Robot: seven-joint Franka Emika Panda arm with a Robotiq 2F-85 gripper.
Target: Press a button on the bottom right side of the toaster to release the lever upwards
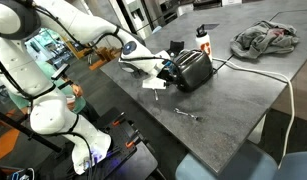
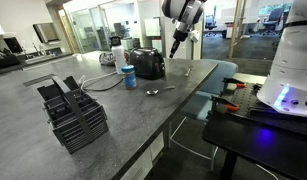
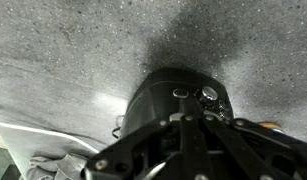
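Observation:
The black glossy toaster point(image 1: 194, 68) stands on the grey table point(image 1: 233, 100), and it shows in both exterior views point(image 2: 146, 63). In the wrist view the toaster point(image 3: 158, 100) shows its end face, with an oval button point(image 3: 180, 93) and a round knob point(image 3: 208, 95). My gripper point(image 1: 165, 68) hangs in front of that end face, a little above and apart from it point(image 2: 176, 45). Its fingers point(image 3: 190, 118) are together and hold nothing. The lever is hidden behind the fingers.
A white bottle with a black cap point(image 1: 202, 38) stands behind the toaster. A grey cloth point(image 1: 265, 38) lies at the far end. A white cord point(image 1: 255, 72) runs from the toaster. A utensil point(image 1: 188, 115), a blue can point(image 2: 128, 77) and a black rack point(image 2: 73, 110) are nearby.

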